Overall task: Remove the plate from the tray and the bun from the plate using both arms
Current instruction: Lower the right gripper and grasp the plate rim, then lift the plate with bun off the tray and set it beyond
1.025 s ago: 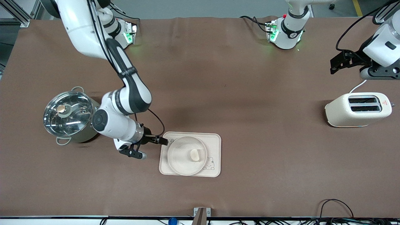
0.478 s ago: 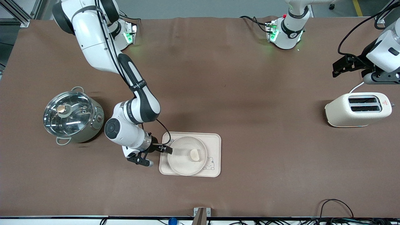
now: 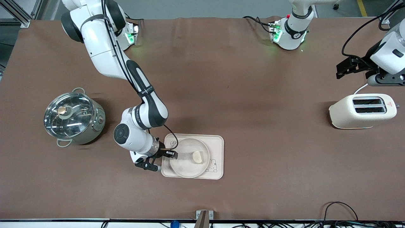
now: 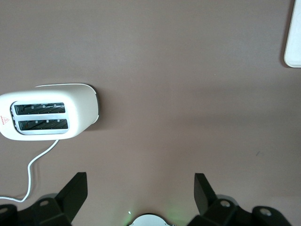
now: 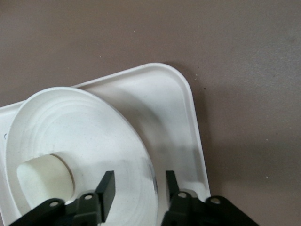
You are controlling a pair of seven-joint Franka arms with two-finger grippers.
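The round cream plate lies on the rectangular tray, and the small pale bun lies on the plate. My right gripper is open and low at the plate's rim, on the side toward the pot. In the right wrist view the plate and bun show; my right gripper straddles the rim, one finger over the plate, the other over the tray. My left gripper is open and empty, up over the table beside the toaster; the left arm waits.
A cream toaster with a cord stands at the left arm's end; it also shows in the left wrist view. A steel pot with a glass lid stands at the right arm's end.
My right arm has moved from beside the pot toward the tray, bringing its open gripper onto the plate's rim. The left gripper shifted slightly early on, then stayed still.
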